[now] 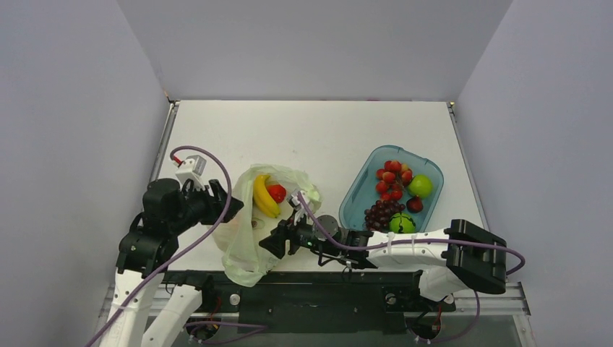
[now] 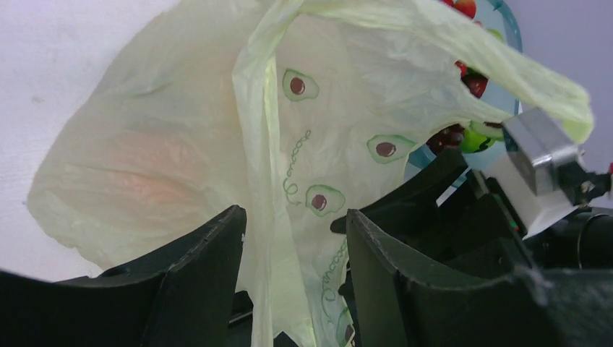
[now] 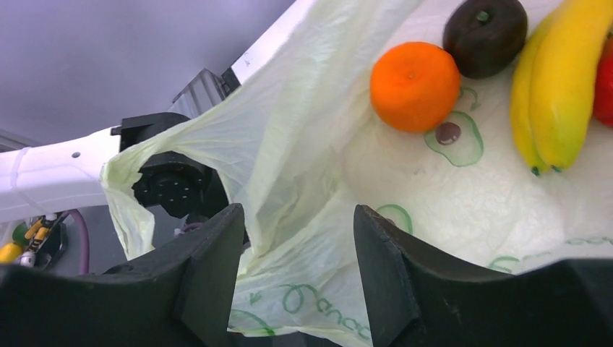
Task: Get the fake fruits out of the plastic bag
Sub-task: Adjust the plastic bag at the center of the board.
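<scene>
The pale-green plastic bag [image 1: 246,238] lies near the table's front edge, its mouth open. In the top view a yellow banana [image 1: 264,196] and a red fruit [image 1: 277,192] show in the mouth. The right wrist view shows the orange fruit [image 3: 414,85], a dark round fruit [image 3: 484,27], the banana [image 3: 560,87] and the red fruit's edge [image 3: 604,79] lying on the bag [image 3: 325,166]. My left gripper [image 1: 220,200] is open at the bag's left side, with bag film [image 2: 289,144] between its jaws [image 2: 293,242]. My right gripper [image 1: 269,244] is open at the bag's front right, with film between its jaws [image 3: 298,242].
A blue tray [image 1: 361,189] at the right holds purple grapes [image 1: 381,213], green fruits [image 1: 420,186] and a red cluster [image 1: 392,177]. Grey walls enclose the table. The right arm's wrist [image 2: 538,155] shows close to the bag in the left wrist view.
</scene>
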Controlling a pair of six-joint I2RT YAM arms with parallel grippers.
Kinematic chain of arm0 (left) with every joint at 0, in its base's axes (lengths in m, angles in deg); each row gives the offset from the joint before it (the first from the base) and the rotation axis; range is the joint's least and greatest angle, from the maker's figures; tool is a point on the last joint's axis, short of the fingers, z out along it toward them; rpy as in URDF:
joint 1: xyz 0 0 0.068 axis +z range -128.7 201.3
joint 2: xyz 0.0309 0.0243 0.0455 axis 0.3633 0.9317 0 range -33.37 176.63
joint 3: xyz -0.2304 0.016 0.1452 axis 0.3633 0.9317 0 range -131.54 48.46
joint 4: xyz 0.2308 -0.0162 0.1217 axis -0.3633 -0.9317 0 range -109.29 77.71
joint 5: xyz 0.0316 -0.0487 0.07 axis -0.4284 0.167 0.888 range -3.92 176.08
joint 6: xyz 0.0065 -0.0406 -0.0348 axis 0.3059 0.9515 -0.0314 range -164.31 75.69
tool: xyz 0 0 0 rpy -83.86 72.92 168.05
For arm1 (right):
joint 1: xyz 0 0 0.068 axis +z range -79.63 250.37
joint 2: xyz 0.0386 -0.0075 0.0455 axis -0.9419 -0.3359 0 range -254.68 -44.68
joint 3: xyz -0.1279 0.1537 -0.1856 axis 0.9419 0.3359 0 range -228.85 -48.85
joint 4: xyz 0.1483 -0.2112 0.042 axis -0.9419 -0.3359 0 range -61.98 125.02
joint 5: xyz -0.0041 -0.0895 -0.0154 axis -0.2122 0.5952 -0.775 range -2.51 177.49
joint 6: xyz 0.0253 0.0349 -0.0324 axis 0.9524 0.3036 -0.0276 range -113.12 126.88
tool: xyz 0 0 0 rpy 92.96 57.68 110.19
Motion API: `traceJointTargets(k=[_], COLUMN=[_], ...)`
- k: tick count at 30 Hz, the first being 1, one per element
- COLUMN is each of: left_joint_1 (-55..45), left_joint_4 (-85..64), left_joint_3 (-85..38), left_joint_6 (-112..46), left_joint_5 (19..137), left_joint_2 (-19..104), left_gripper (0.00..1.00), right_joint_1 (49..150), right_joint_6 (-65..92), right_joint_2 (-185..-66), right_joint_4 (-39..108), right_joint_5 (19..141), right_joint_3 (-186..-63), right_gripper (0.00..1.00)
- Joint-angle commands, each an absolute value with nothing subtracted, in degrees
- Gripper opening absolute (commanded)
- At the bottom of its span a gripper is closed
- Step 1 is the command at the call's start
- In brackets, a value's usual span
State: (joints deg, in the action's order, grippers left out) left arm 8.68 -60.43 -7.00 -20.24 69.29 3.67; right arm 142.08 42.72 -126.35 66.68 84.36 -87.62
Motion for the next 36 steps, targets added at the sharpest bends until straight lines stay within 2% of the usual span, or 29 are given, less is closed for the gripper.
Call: traceJointTargets(k=[1, 7, 13, 15, 16, 18, 21, 28, 36], left_joint_1=[8.76, 7.13, 0.57, -2.8, -3.84, -4.22, -4.27, -4.23, -4.19], left_joint_4=[-64.57, -64.94, -62.81, -63.82, -64.91, -69.71, -75.11, -76.02, -73.43], left_joint_3=[-1.83, 2.34, 6.73, 4.69, 3.77, 0.69, -1.1, 2.41, 3.53], left_joint_6=[-15.89, -15.61, -14.91, -14.35, -14.3, -14.34, -14.49, -15.21, -15.23], left_joint_5=[66.57, 64.61, 66.93, 71.23, 74.53, 79.22, 80.79, 77.97, 74.79], left_joint_2=[2.5, -0.59, 3.7, 4.1, 3.91, 3.17, 0.51, -7.44, -14.93], left_gripper=[0.52, 0.54, 0.55, 0.36, 0.14, 0.0, 0.0, 0.0, 0.0], right_joint_1=[139.85, 137.77, 136.2, 135.79, 135.29, 134.16, 132.11, 127.44, 130.57], right_joint_6=[45.58, 46.68, 48.68, 49.05, 49.15, 49.29, 46.73, 42.7, 39.84], right_joint_2=[-123.22, -122.98, -125.17, -125.72, -125.87, -126.14, -126.6, -125.11, -124.25], right_joint_4=[68.99, 69.15, 69.81, 68.03, 64.93, 57.8, 48.79, 45.66, 47.16], right_joint_5=[83.22, 83.05, 82.07, 83.59, 86.06, 91.61, 97.31, 101.32, 95.43], right_joint_3=[-85.7, -84.38, -84.89, -85.46, -85.75, -87.34, -89.8, -88.74, -91.1], right_gripper=[0.53, 0.53, 0.51, 0.49, 0.48, 0.45, 0.41, 0.39, 0.4])
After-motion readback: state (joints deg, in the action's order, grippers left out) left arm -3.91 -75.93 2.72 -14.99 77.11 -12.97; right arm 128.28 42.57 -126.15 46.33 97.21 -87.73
